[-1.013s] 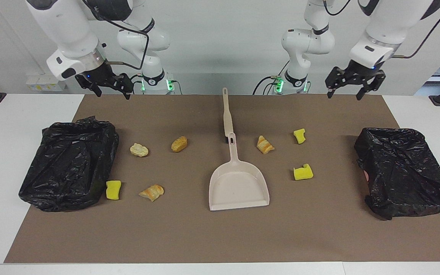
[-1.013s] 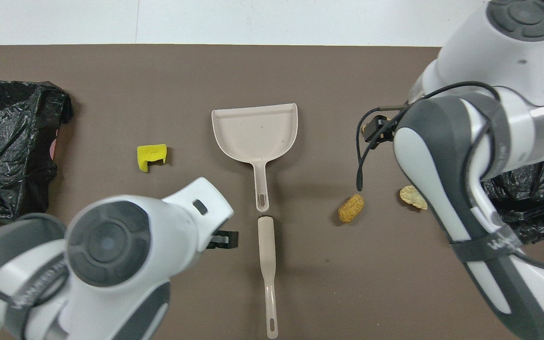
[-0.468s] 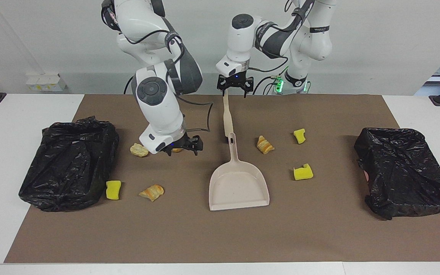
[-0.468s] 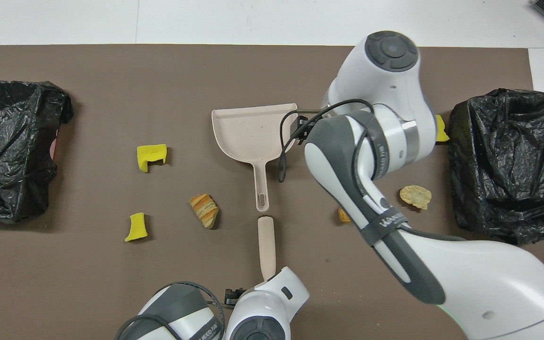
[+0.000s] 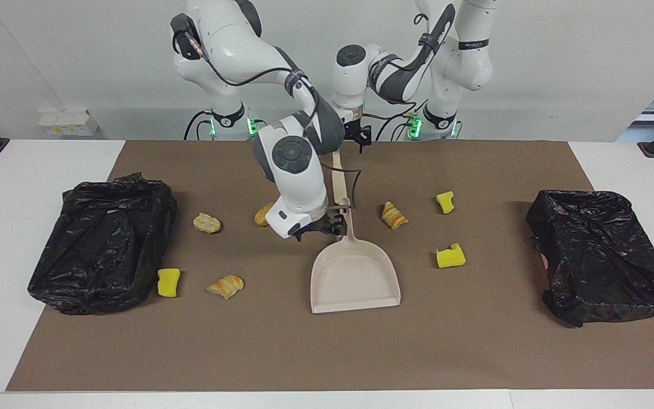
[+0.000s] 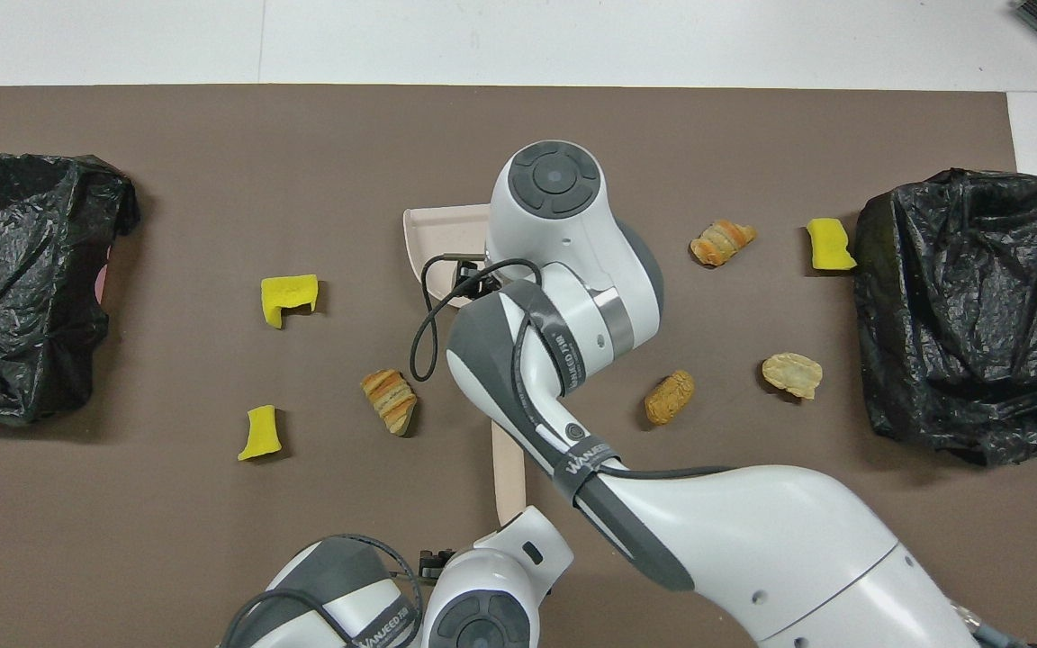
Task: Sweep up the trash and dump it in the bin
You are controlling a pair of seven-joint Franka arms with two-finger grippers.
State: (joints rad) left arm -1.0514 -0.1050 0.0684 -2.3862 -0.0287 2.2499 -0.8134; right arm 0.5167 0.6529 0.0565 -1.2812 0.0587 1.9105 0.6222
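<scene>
Brown mat [image 5: 327, 352] is covering the table, with trash pieces [image 5: 225, 286] lying scattered between two black bags [image 5: 103, 244]. Right gripper [image 5: 320, 226] is hanging open-jawed at the dustpan [image 5: 355, 278] handle, holding nothing. Left gripper [image 5: 359, 136] is hovering open over the brush [image 5: 338, 179] handle.

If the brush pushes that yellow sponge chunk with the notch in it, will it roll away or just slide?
The yellow sponge chunk will probably slide rather than roll, since it looks blocky and sits flat on the brown mat. It looks like light foam, so a push might flip or bounce it. It probably squashes instead of breaking.
</scene>
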